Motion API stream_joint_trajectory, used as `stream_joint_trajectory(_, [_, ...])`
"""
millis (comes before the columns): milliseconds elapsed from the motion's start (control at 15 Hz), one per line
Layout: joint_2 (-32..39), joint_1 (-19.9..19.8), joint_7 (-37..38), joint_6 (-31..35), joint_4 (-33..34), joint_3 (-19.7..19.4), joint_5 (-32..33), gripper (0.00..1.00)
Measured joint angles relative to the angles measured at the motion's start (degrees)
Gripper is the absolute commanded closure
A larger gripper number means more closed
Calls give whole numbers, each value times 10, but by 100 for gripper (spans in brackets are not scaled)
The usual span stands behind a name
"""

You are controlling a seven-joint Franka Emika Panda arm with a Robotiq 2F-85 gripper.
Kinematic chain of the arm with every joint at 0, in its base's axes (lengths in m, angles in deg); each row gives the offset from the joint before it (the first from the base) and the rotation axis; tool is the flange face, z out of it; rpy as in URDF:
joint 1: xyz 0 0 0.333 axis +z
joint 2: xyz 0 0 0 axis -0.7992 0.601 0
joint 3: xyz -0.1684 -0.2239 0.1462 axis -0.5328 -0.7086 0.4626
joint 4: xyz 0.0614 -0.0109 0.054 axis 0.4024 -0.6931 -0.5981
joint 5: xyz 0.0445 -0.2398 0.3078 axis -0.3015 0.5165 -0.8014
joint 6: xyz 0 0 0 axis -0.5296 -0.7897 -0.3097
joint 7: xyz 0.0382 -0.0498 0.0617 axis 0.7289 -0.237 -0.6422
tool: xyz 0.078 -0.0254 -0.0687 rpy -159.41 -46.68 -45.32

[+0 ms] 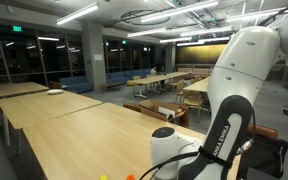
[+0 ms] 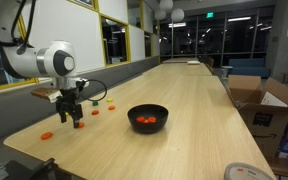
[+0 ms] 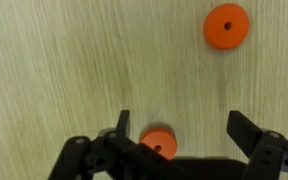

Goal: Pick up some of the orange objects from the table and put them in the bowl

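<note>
Pick step here: the gripper [image 3: 182, 128] hangs spread wide low over the table [image 3: 54, 60], one of the orange objects [image 3: 158, 144] off-centre between its jaws, so next comes closing, lifting and carrying to the bowl [image 2: 148, 127].

We're in a big open office or campus lounge: this long wood table [image 2: 199, 100], more tables [image 1: 162, 78] behind, ceiling strip lights [image 1: 76, 13], dark glass walls [image 1: 39, 60].
</note>
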Motion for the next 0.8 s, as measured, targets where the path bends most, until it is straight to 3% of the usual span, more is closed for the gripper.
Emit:
stream_joint_trajectory(400, [0,53,63,72,-32,-81,85,0])
stream_joint_trajectory(800, [0,103,105,87,-39,-145,130,0])
